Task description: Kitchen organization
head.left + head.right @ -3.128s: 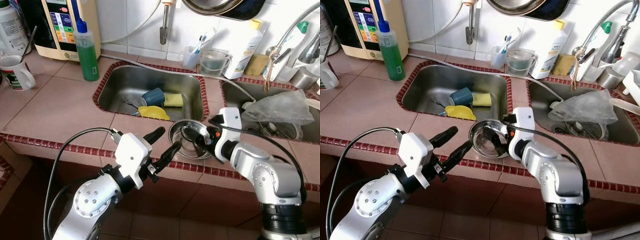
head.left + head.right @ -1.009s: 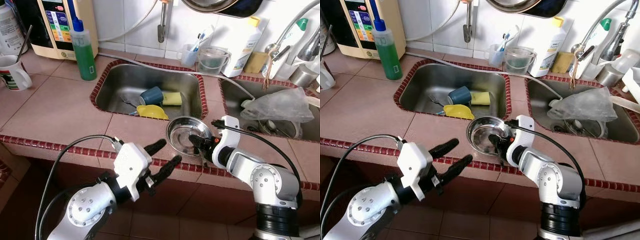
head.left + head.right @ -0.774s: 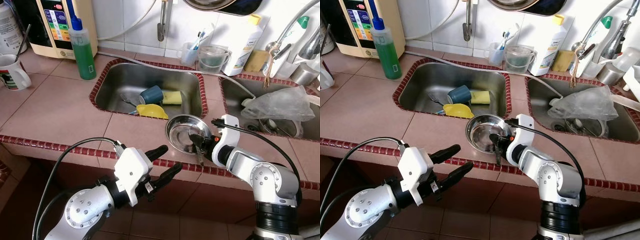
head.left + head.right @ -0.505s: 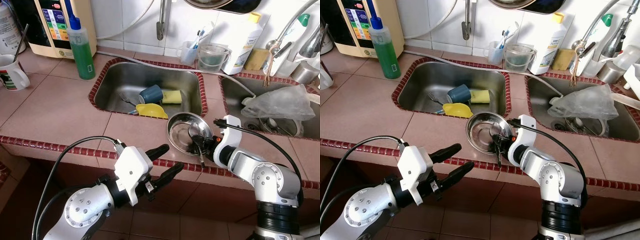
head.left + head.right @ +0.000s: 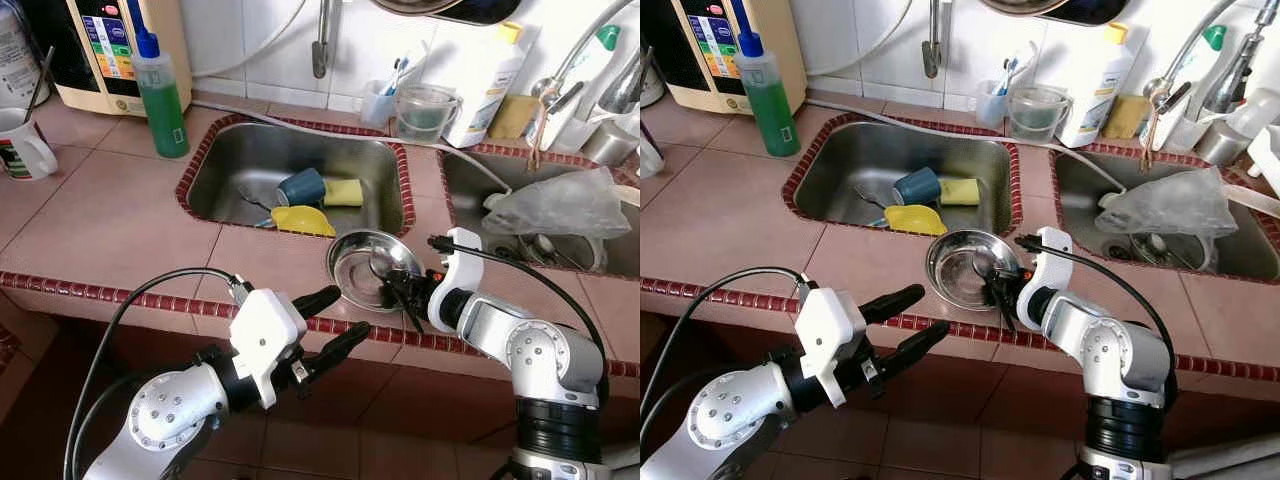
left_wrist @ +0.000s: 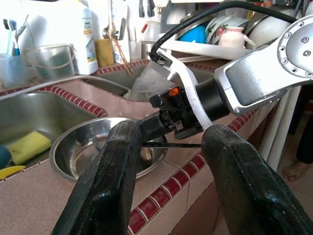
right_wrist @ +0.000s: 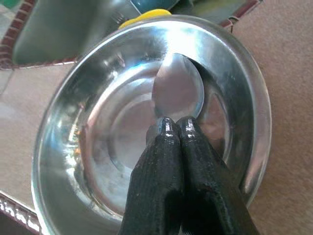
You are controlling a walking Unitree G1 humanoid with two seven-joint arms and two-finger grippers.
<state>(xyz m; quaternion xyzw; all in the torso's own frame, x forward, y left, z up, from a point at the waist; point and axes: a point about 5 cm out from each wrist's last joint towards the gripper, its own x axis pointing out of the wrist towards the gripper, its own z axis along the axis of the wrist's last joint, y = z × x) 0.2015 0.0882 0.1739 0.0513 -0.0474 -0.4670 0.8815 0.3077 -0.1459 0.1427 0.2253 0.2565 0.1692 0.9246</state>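
Right wrist view: one spoon (image 7: 178, 94) pinched by right gripper (image 7: 177, 128) over one bowl (image 7: 244, 98), perhaps touching; left gripper (image 5: 330, 320) parted, idle.

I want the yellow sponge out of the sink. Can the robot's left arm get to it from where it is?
Probably yes. The left gripper hangs open in front of the counter edge, and the yellow sponge lies uncovered in the sink beside the blue cup, nothing above it.

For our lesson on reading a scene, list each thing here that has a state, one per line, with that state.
Right claw: shut on spoon.
Left claw: open, holding nothing, in front of the counter edge.
Spoon: held, head inside the bowl.
Bowl: upright on the counter.
Blue cup: on its side in the sink.
Green bottle: upright, capped.
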